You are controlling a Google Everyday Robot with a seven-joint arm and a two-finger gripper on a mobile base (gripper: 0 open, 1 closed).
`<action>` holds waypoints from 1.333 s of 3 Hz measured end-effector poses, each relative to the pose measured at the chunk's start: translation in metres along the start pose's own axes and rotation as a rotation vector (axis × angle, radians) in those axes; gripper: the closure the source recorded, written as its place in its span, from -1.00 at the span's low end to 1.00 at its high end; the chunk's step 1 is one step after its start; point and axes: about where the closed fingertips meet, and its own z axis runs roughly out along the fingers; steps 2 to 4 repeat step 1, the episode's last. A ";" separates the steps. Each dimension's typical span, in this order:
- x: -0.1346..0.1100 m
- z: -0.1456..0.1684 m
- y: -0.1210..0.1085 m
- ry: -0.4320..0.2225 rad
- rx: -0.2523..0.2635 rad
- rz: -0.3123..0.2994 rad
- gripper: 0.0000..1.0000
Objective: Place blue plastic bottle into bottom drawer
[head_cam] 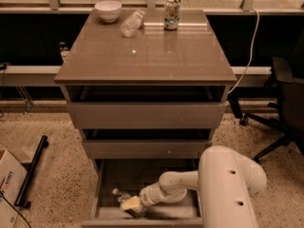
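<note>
The bottom drawer (pixel 107 184) of the grey-brown cabinet is pulled open. The blue plastic bottle (pixel 121 196) lies inside at the front left, its white cap pointing to the back left. My white arm reaches down into the drawer from the right. My gripper (pixel 133 204) is at the bottle's body and covers most of it, low over the drawer floor.
On the cabinet top (pixel 147 51) stand a white bowl (pixel 108 9), a slim clear crinkled bottle (pixel 131 23) lying down and a green-labelled can (pixel 171 14). The two upper drawers are slightly open. A cardboard box (pixel 7 186) and a black bar lie left; an office chair (pixel 285 103) is right.
</note>
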 end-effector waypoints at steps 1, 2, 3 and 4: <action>0.000 0.000 0.000 0.000 0.000 0.000 -1.00; 0.000 0.000 0.000 0.000 0.000 0.000 -1.00; 0.000 0.000 0.000 0.000 0.000 0.000 -1.00; 0.000 0.000 0.000 0.000 0.000 0.000 -1.00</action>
